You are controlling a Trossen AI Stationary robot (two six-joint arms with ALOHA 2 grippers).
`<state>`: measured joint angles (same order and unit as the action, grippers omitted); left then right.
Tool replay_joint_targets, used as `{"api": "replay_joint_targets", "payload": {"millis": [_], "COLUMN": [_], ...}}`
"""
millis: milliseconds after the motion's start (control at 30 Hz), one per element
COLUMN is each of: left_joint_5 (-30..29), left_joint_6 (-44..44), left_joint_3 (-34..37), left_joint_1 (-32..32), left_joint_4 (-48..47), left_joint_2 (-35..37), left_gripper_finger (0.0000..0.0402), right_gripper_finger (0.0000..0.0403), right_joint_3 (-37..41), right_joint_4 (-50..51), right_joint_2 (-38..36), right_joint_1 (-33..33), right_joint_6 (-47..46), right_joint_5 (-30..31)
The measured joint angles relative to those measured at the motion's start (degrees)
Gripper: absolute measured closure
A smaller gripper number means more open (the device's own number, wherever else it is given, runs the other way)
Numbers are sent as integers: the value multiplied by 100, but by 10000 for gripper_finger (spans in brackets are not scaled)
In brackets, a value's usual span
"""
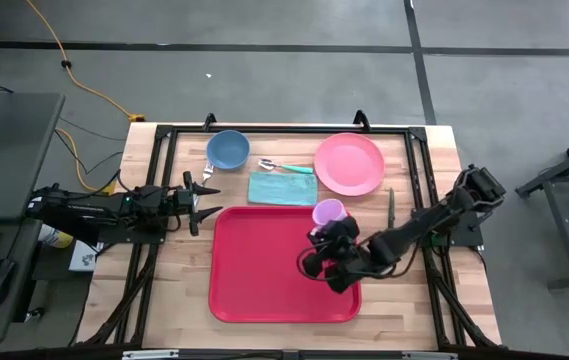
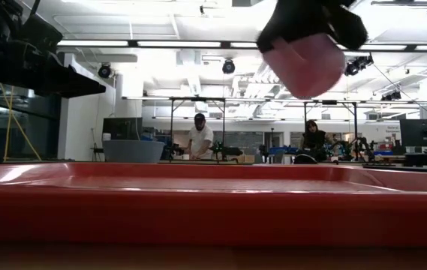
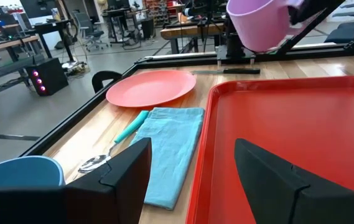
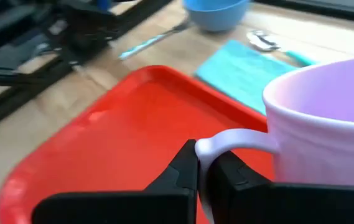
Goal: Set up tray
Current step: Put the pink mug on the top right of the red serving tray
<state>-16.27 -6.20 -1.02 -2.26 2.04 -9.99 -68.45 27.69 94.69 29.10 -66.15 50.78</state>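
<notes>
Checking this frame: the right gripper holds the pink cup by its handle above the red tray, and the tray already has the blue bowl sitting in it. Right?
Not quite. The blue bowl is not in the tray; the high view shows it on the bare table beyond the tray's far edge, beside the teal napkin. The rest holds: the right gripper holds the pink cup by its handle above the tray.
</notes>
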Motion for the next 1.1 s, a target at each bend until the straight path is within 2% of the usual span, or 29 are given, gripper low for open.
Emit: {"api": "replay_joint_targets", "payload": {"millis": [167, 533, 1100], "left_joint_5": [0, 2, 26], "left_joint_6": [-4, -4, -3], "left_joint_3": [0, 0, 0], "left_joint_1": [2, 0, 1], "left_joint_4": [0, 0, 0], "left_joint_2": [-1, 1, -1], "left_gripper_finger": [140, 140, 140], "right_gripper_finger": [403, 403, 403], "right_joint_3": [0, 0, -2], "right_joint_4": [-306, -1841, -1727], "right_joint_2": [393, 1662, 2040], "right_joint_1": [-214, -773, -1261], "right_joint_6": [30, -94, -238], "right_joint_5": [125, 121, 348]}}
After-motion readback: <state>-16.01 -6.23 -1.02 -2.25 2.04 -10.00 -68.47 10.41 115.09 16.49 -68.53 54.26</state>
